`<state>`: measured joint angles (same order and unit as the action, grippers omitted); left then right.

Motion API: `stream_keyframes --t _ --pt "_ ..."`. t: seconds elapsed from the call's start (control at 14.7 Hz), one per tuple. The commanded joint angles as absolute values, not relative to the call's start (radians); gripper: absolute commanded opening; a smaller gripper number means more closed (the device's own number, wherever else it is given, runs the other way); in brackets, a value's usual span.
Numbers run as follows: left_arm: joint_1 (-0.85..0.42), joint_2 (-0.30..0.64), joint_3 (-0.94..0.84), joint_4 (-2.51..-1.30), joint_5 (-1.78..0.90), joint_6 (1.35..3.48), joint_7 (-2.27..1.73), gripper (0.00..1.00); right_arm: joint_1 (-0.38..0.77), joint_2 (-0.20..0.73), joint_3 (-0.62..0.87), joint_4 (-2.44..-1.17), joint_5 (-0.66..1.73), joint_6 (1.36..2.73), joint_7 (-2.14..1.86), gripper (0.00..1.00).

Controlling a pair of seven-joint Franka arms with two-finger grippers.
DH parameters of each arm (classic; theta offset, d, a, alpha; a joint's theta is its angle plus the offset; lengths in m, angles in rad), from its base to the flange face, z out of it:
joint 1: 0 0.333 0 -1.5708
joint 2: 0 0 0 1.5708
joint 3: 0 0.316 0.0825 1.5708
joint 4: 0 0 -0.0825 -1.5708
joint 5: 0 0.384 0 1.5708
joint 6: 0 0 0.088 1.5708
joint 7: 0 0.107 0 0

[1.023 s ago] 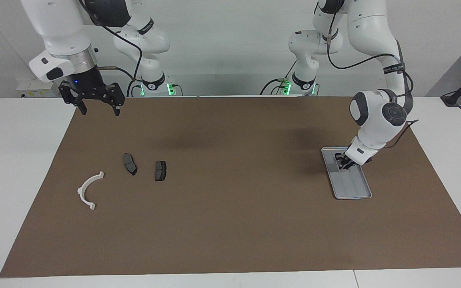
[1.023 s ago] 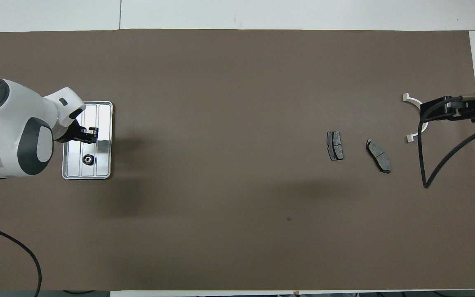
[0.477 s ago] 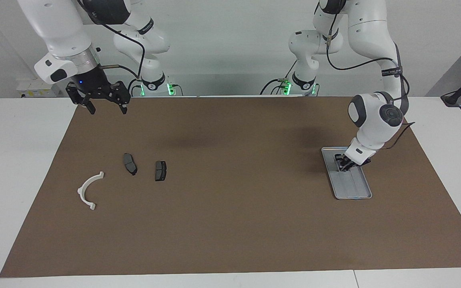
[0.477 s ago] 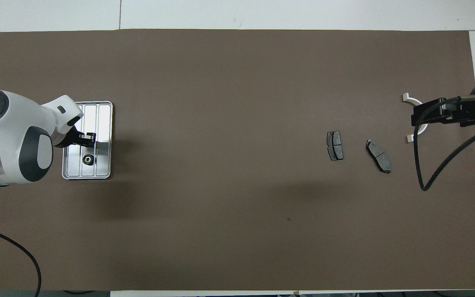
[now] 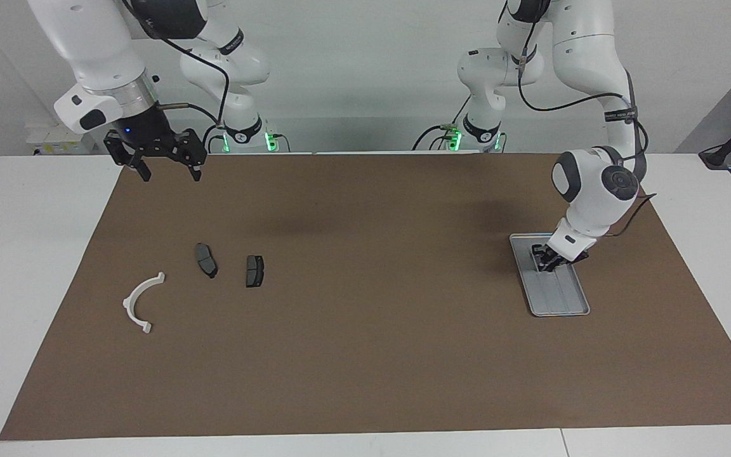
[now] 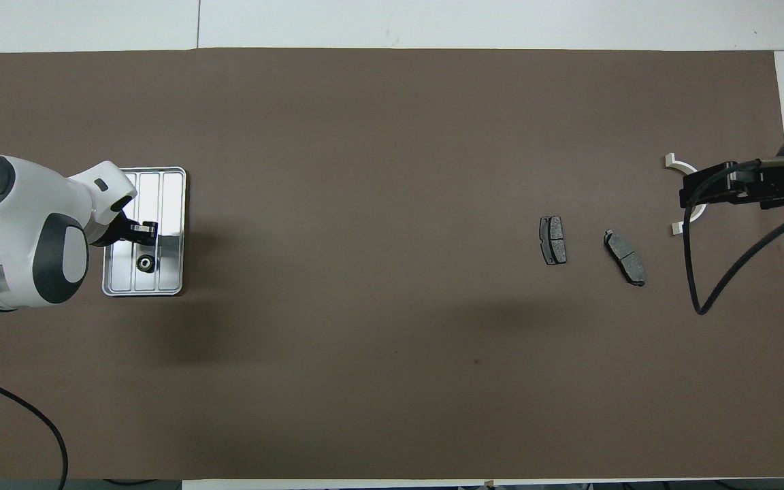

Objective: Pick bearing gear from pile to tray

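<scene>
Two fingers of the left gripper point(image 6: 149, 230) hold another small part just over the tray point(image 6: 173, 178), where the bearing gear point(image 6: 145, 263) already lies on the ribbed floor. Small, stiff and probably slippery, it looks best pinched across its rim; its teeth are too small to make out. Over the surface's edge nearest the robots, the right gripper point(image 5: 164, 166) waits with fingers spread, partly covering the white bracket point(image 5: 141, 303) from overhead, brake pads point(image 5: 206, 259) nearby.

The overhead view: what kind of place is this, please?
Probably a robotics lab bench for sorting parts: two white arms at a table under a brown mat, a metal tray holding a small bearing gear, and brake pads lying loose.
</scene>
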<state>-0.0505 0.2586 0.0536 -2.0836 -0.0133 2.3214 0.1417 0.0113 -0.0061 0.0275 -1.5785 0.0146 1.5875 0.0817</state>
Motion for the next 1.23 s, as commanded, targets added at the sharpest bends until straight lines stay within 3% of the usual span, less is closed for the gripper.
stream_keyframes --t 0.0,0.27,0.55,1.02,1.16 --pt "-0.057 0.245 0.051 -2.083 -0.025 2.313 0.155 0.91 0.006 -0.018 0.035 -1.594 0.003 1.586 0.094 1.0" --pt "-0.052 0.242 0.051 -1.952 -0.025 2.153 0.155 0.94 0.008 -0.018 0.034 -1.594 0.003 1.585 0.094 1.0" --pt "-0.044 0.206 0.052 -1.746 -0.057 1.904 0.094 1.0 0.011 -0.018 0.034 -1.592 0.003 1.58 0.101 1.0" --pt "-0.051 0.003 0.049 -1.72 -0.081 1.852 -0.245 1.0 0.014 -0.021 0.034 -1.592 0.005 1.578 0.103 1.0" --pt "-0.037 -0.006 0.057 -1.681 -0.049 1.823 -0.183 1.0 0.011 -0.02 0.034 -1.594 0.005 1.578 0.101 1.0"
